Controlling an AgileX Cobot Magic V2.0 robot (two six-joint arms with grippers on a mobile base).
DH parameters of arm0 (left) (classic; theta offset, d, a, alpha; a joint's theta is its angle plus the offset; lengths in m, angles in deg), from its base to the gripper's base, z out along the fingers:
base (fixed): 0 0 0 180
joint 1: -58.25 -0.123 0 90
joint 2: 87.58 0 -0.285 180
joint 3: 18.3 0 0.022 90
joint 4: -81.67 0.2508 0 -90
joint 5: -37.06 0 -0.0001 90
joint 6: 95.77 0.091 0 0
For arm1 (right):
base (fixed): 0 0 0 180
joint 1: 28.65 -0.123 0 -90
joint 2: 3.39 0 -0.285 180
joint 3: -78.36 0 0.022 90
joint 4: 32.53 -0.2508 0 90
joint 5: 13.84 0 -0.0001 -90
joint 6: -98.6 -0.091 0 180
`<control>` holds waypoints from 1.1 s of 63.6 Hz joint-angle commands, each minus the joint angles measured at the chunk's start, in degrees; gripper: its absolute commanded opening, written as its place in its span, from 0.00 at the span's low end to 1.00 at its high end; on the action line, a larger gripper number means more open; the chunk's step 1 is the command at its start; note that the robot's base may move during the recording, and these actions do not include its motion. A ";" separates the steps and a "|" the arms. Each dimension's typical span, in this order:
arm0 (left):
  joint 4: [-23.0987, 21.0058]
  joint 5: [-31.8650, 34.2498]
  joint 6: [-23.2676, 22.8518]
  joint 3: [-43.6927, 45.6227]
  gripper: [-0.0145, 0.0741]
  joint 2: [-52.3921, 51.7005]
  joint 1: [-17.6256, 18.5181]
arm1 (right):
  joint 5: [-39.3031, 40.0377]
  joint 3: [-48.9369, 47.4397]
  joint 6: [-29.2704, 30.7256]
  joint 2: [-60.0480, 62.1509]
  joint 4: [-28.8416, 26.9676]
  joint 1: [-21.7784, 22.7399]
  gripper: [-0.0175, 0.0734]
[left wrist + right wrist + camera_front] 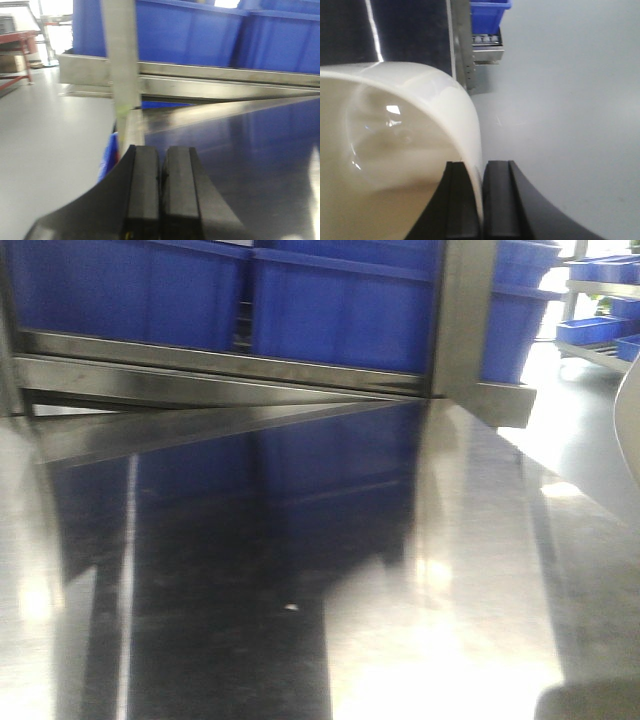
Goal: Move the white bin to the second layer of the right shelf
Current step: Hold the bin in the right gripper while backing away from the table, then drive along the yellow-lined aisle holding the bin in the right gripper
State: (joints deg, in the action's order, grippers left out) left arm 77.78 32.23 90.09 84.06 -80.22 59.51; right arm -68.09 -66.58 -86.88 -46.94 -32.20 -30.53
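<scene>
- right fingers [501, 200] are pinching the bin [395, 145] wall at its rim, near the desk [300, 570] edge, open floor [560, 100] lying beside.
- left fingers [145, 190] are pressing together by the desk's left edge.

- The white bin [395, 125] is glossy cream-white plastic with smooth walls and a rounded rim corner. Light glints on its inner base.
- Its wall near the rim is pinched between the black pads of the right tool [481, 172], one pad inside and one outside.
- A steel rack tier [485, 40] lined with small white rollers shows well beyond the bin; which layer it is cannot be told.
</scene>
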 commanded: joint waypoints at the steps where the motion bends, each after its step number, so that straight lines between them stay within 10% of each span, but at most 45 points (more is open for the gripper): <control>1: -0.35 4.83 -0.15 -2.11 0.26 -0.91 -0.01 | 4.48 -1.63 0.32 0.17 0.09 0.36 0.25; 70: -0.35 4.83 -0.15 -2.11 0.26 -0.91 -0.01 | 4.43 -1.63 0.32 0.17 0.09 0.36 0.25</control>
State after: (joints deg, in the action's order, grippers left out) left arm 77.78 32.23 90.09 84.06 -80.22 59.51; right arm -68.09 -66.58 -86.88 -46.94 -32.20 -30.53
